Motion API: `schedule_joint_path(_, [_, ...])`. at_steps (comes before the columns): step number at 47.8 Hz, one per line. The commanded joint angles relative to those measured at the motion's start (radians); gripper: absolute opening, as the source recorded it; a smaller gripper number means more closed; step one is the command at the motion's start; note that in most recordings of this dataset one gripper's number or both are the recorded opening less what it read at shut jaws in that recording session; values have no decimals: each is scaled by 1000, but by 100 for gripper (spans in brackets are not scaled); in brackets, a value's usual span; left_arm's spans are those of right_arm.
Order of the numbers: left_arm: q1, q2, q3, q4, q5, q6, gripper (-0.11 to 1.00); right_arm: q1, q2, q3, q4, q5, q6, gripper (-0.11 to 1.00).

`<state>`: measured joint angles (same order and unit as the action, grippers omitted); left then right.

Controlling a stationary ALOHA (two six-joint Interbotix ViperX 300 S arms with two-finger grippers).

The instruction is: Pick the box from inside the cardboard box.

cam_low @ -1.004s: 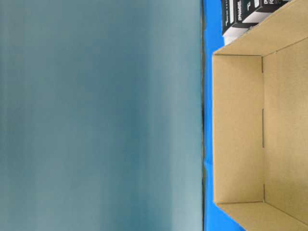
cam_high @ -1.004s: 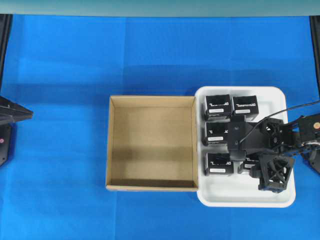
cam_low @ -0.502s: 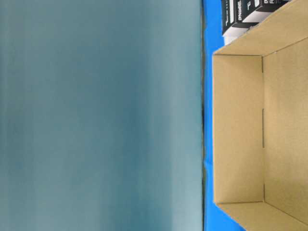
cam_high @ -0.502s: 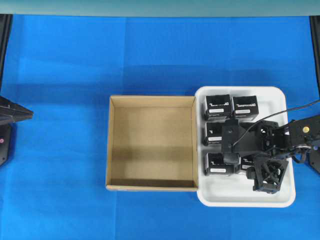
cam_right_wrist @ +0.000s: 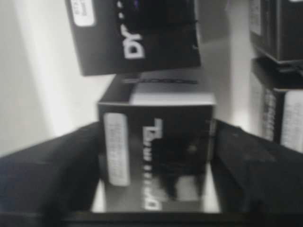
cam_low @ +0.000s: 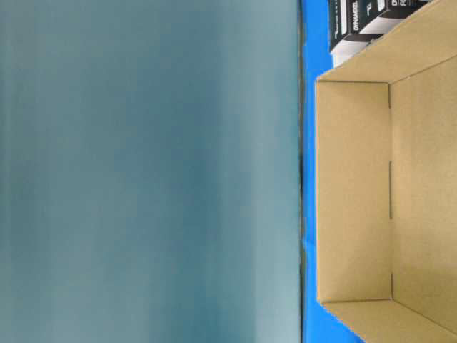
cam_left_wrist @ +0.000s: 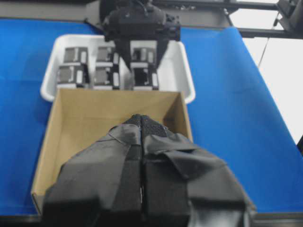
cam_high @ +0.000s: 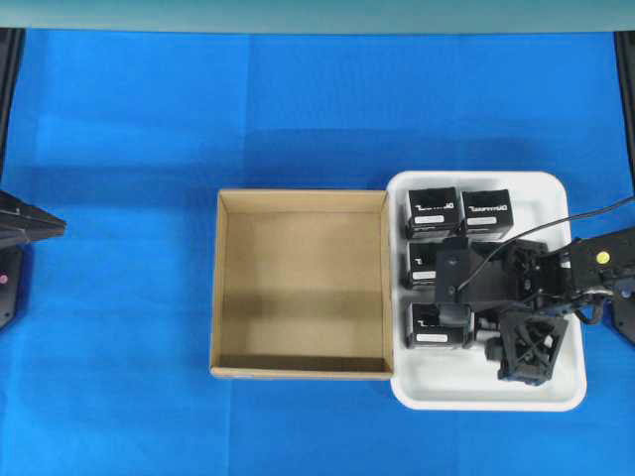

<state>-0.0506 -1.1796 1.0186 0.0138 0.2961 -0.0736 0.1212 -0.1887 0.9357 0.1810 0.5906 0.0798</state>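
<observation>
Overhead: your shallow brown cardboard box sits mid-table with only bare floor showing; the small black cube boxes lie in the white rounded plastic tray touching its right wall.

Left wrist: left gripper jaws pressed together, high over the table's left edge, well short of the cardboard box.

Right wrist: right gripper jaws spread, flanking one small black box; contact unclear.

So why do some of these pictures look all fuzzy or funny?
In the right wrist view the camera sits so close to the box that its lettering smears and the white tray glares. The table-level view is turned sideways, half filled by a blurry teal surface. In the left wrist view the near left gripper is soft.
</observation>
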Motion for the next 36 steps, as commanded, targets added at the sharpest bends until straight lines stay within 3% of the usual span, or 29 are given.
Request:
schedule_joint_path(1, [-2, 15, -11, 3, -9, 2, -7, 6, 0, -18, 2, 0, 0, 90])
schedule_joint_path(5, [-2, 21, -9, 3, -9, 2, -7, 5, -5, -25, 0, 15, 0, 98])
schedule_joint_path(20, [-2, 25, -8, 3, -18, 2, -7, 5, -32, -31, 6, 60, 14, 96])
schedule_joint_path(36, [-2, 23, -8, 3, -18, 0, -7, -21, -244, -77, 6, 149, 63, 96])
